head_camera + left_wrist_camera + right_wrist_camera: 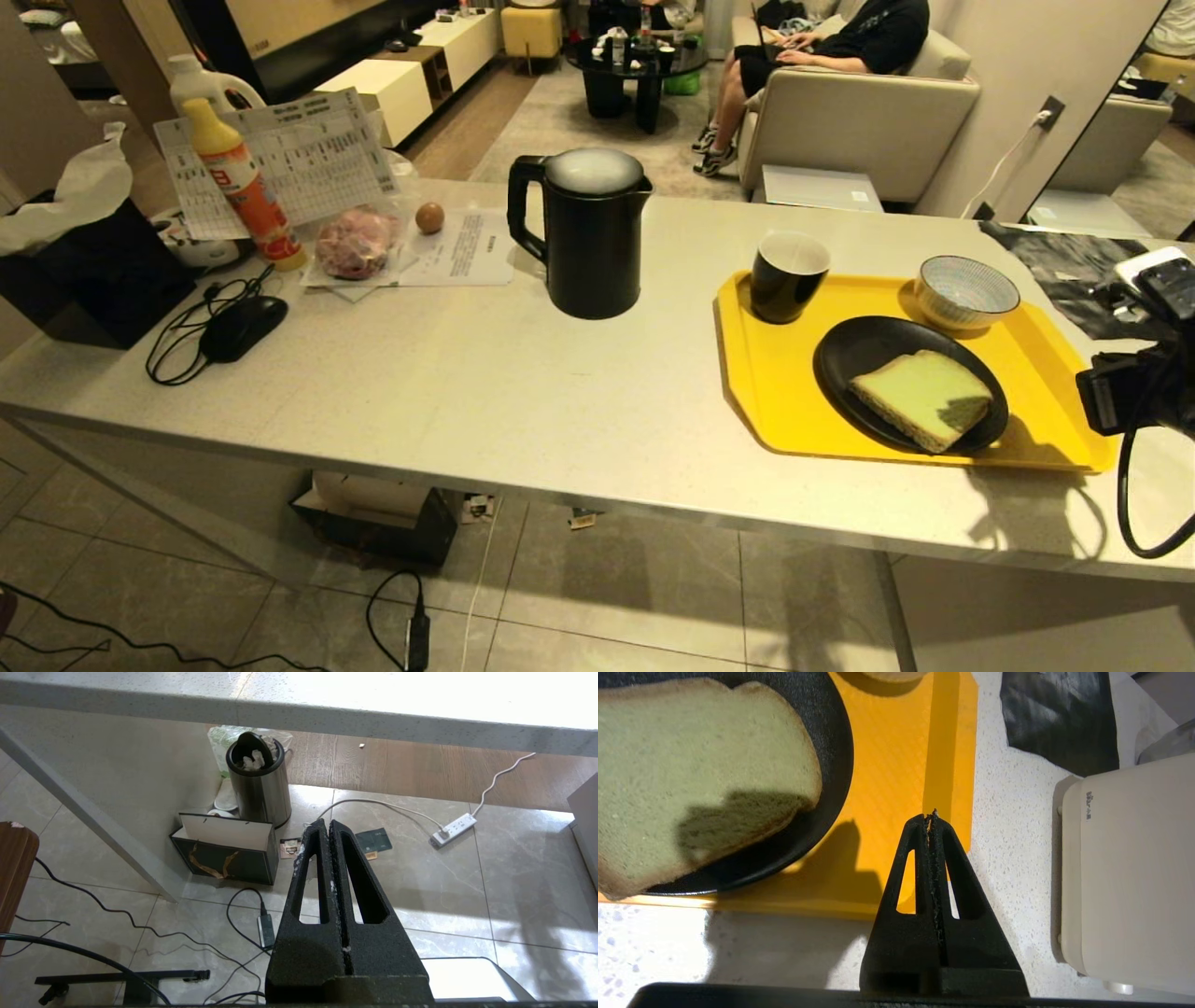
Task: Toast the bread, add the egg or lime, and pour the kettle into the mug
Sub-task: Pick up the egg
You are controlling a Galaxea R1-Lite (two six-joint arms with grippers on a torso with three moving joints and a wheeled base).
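Observation:
A pale green slice of bread (924, 397) (691, 774) lies on a black plate (845, 359) on the yellow tray (766, 392). The black mug (787, 277) stands at the tray's far left corner. The tall black kettle (590, 238) stands mid-counter, and the egg (429, 217) rests on a paper far left. No lime is in view. My right gripper (931, 814) is shut and empty above the tray's near right corner, beside the plate. My left gripper (325, 823) hangs shut and empty above counter height, over the floor.
A white appliance (1129, 872) sits on the counter right of the tray. A striped bowl (966, 292) is on the tray. Bottle (245, 187), bagged meat (355, 243) and mouse (243, 327) crowd the left. A bin (258, 781) and paper bag (224, 851) stand under the counter.

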